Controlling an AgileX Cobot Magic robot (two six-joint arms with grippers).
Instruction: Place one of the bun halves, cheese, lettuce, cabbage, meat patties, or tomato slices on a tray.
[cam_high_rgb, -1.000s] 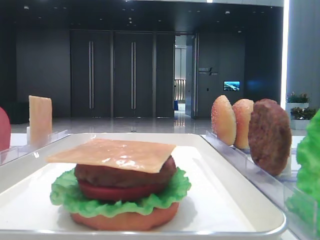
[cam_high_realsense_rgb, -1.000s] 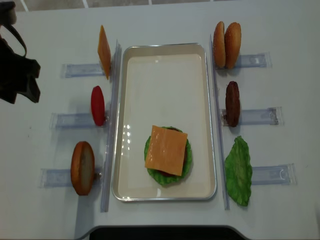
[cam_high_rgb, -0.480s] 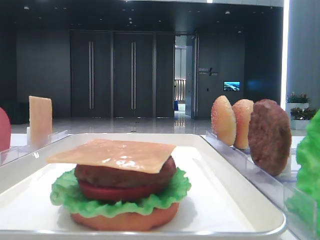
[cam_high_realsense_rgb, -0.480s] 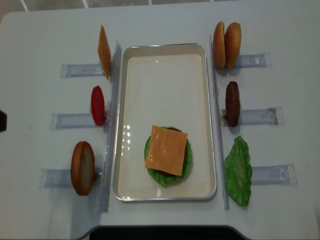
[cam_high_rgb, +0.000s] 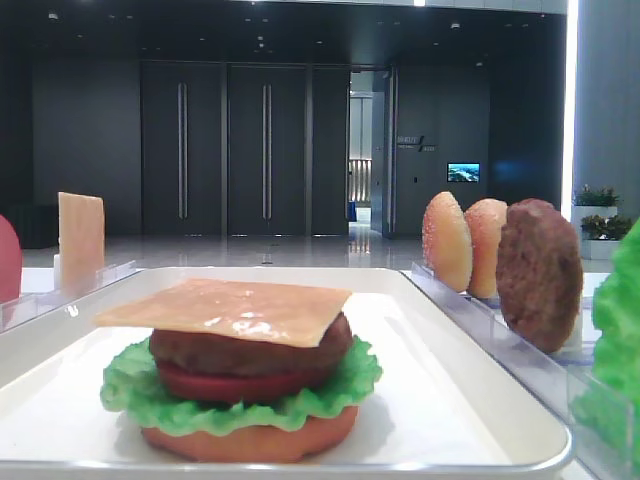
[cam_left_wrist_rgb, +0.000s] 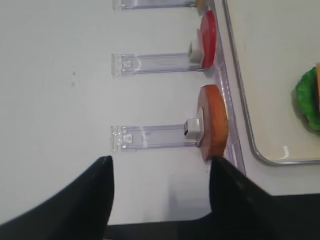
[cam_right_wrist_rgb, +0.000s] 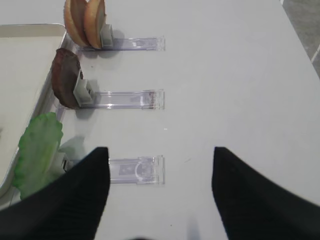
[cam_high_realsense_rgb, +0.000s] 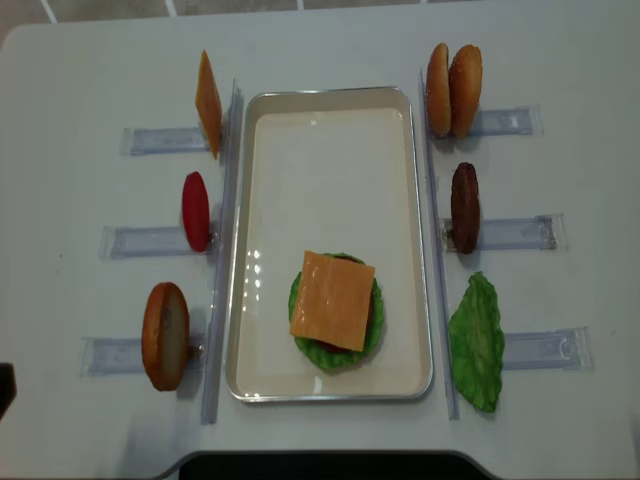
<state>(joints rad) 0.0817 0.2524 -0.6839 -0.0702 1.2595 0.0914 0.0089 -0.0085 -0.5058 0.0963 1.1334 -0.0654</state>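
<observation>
The tray sits mid-table. On its near end stands a stack: flat bun base, lettuce, tomato slice, meat patty, cheese on top. Spare pieces stand on edge in clear racks on both sides of the tray. The left claw and right claw are both spread wide, pinching nothing, each above bare table beside the racks.

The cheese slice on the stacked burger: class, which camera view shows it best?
The overhead realsense view: the cheese shows its whole square top. The low front view shows it nearly edge-on. Neither wrist view clearly shows it.
</observation>
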